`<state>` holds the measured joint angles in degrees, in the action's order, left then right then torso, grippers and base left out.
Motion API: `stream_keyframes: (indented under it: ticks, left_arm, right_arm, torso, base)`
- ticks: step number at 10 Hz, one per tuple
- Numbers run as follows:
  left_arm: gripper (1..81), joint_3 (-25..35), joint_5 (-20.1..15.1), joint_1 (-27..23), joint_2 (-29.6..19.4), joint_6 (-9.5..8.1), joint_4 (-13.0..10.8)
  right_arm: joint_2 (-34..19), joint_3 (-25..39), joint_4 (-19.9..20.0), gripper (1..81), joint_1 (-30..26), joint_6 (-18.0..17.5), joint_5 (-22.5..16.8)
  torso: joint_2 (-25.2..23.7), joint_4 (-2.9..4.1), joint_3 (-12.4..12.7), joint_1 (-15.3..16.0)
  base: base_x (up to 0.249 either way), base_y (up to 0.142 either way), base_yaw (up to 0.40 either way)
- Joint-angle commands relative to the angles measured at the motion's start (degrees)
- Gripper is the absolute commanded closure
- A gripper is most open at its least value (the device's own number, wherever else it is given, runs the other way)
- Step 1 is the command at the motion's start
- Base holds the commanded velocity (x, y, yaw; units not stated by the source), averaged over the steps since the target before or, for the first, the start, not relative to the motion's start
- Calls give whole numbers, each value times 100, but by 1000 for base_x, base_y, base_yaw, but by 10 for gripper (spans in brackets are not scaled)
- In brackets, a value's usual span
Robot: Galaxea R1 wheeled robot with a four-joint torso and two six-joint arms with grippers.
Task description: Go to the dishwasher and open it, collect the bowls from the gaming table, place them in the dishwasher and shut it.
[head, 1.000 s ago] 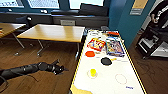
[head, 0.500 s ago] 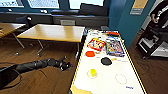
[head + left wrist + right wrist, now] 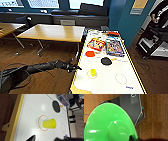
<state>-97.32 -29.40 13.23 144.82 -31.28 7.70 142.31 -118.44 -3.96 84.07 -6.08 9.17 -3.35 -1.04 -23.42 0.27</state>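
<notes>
Item: low rectangular gaming table [image 3: 130, 75] with smooth white top and yellow rim, occupying the centre-right of the head view and running from 6 o'clock toward 12 o'clock.

On its top, nearest first: small yellow plastic cup [image 3: 93, 72], upright inside a thin red ring printed on the white surface; in the left wrist view the same yellow cup [image 3: 49, 123] stands partly over the red ring [image 3: 39, 124]. At about 1 o'clock from it lies a flat black disc [image 3: 106, 61]; at 12 o'clock from it, a flat orange-red disc [image 3: 90, 53]. Beyond these, two colourful printed boxes: a red-and-yellow one [image 3: 96, 44] and a blue-purple one [image 3: 114, 47] beside it. A second red ring [image 3: 121, 78] lies at 4 o'clock from the yellow cup.

Left arm: dark, stretched nearly level from 8 o'clock in the head view, the left gripper [image 3: 74, 67] reaching the table's yellow rim, near the yellow cup yet apart from it. Jaws: released, nothing between them.

Right gripper: wide lime-green plastic bowl [image 3: 109, 125] shows large and close in the right wrist view, above brown wooden floor [image 3: 154, 121]; whether the jaws grasp it, cannot tell.

Surroundings: light wooden table [image 3: 53, 32] at 10 o'clock; teal wall [image 3: 125, 22] at 1 o'clock.
</notes>
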Motion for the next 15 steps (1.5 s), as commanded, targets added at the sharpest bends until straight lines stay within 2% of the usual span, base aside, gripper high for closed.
stream_keyframes:
  ticks: [1,4,5,7,11,13,15]
  left_arm:
    - [10,-59,251,-808,302,113,21]
    - [10,-647,199,-843,793,61,12]
    - [10,-824,189,-896,908,8,73]
    - [10,-1079,-241,-1098,1128,-247,12]
    - [10,-1773,-786,-1221,1787,-247,-6]
    - [10,-2274,-1138,-1221,2192,-256,-173]
    - [10,-2414,-1208,-1221,2367,-256,-243]
  right_arm:
    - [-218,103,-96,811,-69,-16,-416]
    - [-218,130,-96,811,-131,-7,-503]
    - [-218,147,-96,811,-140,-7,-512]
    - [-218,147,-105,811,-166,2,-512]
    - [-174,147,-114,811,-210,19,-583]
    - [-148,121,-114,811,-210,19,-592]
    - [-139,120,-113,811,-210,28,-592]
  torso:
    - [0,0,0,0]
    - [0,0,-2,0]
    - [0,0,-2,0]
    - [0,0,-2,0]
    - [0,0,-2,0]
    - [0,0,-2,0]
    - [0,0,-2,2]
  base:
    - [0,0,0]
    - [0,0,0]
    - [0,0,0]
    - [0,0,0]
    - [0,0,0]
    - [0,0,0]
    - [0,0,0]
